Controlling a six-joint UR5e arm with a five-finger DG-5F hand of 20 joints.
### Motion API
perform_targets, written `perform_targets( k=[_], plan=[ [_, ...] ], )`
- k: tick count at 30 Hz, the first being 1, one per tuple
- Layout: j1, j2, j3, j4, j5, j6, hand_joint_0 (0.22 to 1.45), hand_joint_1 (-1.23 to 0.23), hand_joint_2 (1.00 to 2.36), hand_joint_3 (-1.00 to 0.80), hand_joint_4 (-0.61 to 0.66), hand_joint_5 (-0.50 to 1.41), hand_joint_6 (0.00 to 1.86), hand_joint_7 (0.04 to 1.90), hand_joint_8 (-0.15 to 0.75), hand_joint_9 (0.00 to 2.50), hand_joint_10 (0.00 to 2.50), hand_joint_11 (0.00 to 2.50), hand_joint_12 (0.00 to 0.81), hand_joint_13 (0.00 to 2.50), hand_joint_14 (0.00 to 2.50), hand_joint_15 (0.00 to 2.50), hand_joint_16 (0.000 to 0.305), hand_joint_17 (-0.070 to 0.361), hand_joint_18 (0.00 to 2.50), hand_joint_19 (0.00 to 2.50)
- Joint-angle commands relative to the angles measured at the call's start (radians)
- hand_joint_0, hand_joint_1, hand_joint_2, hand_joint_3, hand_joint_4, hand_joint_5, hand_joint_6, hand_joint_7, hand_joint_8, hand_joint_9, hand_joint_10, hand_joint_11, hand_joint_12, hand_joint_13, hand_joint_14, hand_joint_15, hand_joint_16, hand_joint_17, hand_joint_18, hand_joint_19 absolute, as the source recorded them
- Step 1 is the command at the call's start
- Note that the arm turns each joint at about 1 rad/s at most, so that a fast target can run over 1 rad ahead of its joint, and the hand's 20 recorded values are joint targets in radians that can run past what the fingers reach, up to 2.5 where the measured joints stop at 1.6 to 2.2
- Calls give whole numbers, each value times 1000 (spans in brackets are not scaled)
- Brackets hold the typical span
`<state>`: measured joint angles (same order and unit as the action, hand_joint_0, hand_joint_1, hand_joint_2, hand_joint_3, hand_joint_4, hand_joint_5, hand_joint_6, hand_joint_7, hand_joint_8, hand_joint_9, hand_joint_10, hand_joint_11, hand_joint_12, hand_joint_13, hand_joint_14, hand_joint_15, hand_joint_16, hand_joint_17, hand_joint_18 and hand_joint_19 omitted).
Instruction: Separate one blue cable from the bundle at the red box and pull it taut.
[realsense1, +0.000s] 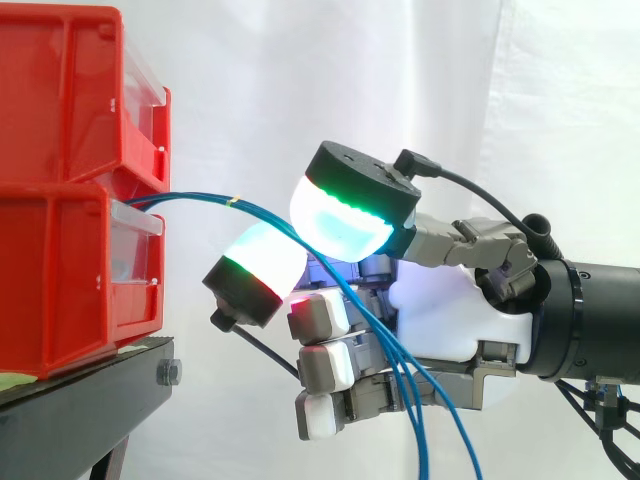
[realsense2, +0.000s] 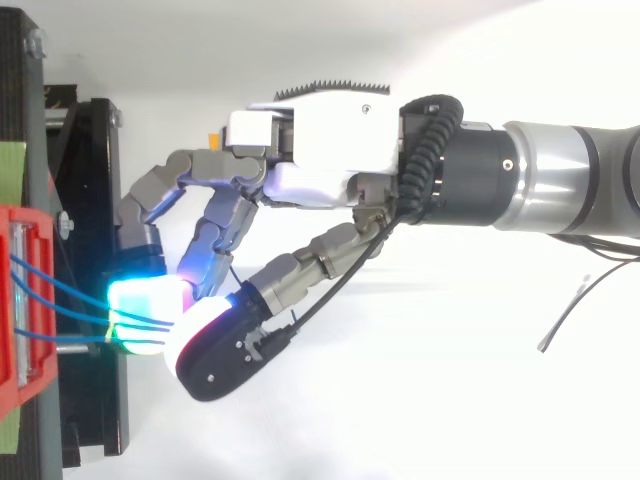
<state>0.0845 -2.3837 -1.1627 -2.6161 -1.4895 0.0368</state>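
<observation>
The robot hand (realsense1: 450, 300) is closed in a pinch on the blue cables (realsense1: 190, 197). A thick pad glowing green and cyan (realsense1: 345, 220) sits on top and a second glowing pad (realsense1: 258, 262) just below and to its left, the two meeting where the strands pass between them. I cannot tell how many strands the pads actually clamp. The remaining fingers (realsense1: 322, 372) are curled in under the palm, touching nothing. The arm comes in level from the right, with the palm upright and the fingers reaching left toward the red bins (realsense1: 60, 250). In the top view the pinching pads (realsense2: 150, 315) lie just right of the bins' front edge, mostly past the right edge of the black stand (realsense1: 90, 390) that carries them. The cables leave the front of the lower bin and run rightward in a shallow arch to the pinch. Past the pads they slope down to the right across the curled fingers, hanging slack toward the bottom edge. From above, three strands (realsense2: 60, 312) run side by side from the bin to the pads, drawing together as they go.
</observation>
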Motion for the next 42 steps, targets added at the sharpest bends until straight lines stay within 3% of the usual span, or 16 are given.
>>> perform_targets(
  k=[1, 6, 11, 15, 21, 28, 33, 35, 42],
  plan=[
    [0, 0, 0, -1, 0, 0, 757, -946, 1001, -480, 80, -167, 912, 938, 311, 1068, 24, 822, 367, 1066, 26, 670, 57, 128, 773, 680],
    [0, 0, 0, 1, 0, 0, 766, -959, 1000, -500, 84, -158, 911, 934, 309, 1090, 26, 833, 363, 1073, 28, 676, 56, 126, 780, 669],
    [0, 0, 0, -1, 0, 0, 691, -948, 1000, -500, 119, -138, 899, 983, 312, 1120, 23, 827, 364, 1089, 29, 686, 55, 124, 782, 676],
    [0, 0, 0, -1, 0, 0, 631, -804, 1000, -500, 132, -122, 882, 984, 316, 1148, 26, 825, 365, 1100, 26, 685, 55, 123, 784, 694],
    [1, 0, 0, -1, 0, 0, 636, -650, 1001, -486, 99, -111, 832, 1000, 314, 1153, 25, 774, 373, 1113, 28, 683, 56, 125, 789, 723],
    [0, 1, 1, 2, 0, 0, 652, -856, 1020, -216, 70, -148, 869, 1001, 322, 1089, 26, 791, 378, 1087, 26, 687, 57, 128, 796, 724],
    [1, 0, 1, 2, 0, 0, 758, -973, 1015, -325, 49, -175, 909, 979, 313, 1069, 26, 833, 372, 1065, 27, 676, 57, 128, 794, 705],
    [1, 0, 1, 1, 0, 0, 813, -986, 1001, -490, 73, -175, 916, 948, 313, 1077, 25, 835, 367, 1068, 28, 680, 56, 126, 776, 691],
    [1, 0, 1, 2, 0, 0, 781, -1007, 1000, -500, 112, -164, 921, 943, 314, 1103, 23, 863, 363, 1082, 29, 683, 55, 125, 813, 663]
  ],
)
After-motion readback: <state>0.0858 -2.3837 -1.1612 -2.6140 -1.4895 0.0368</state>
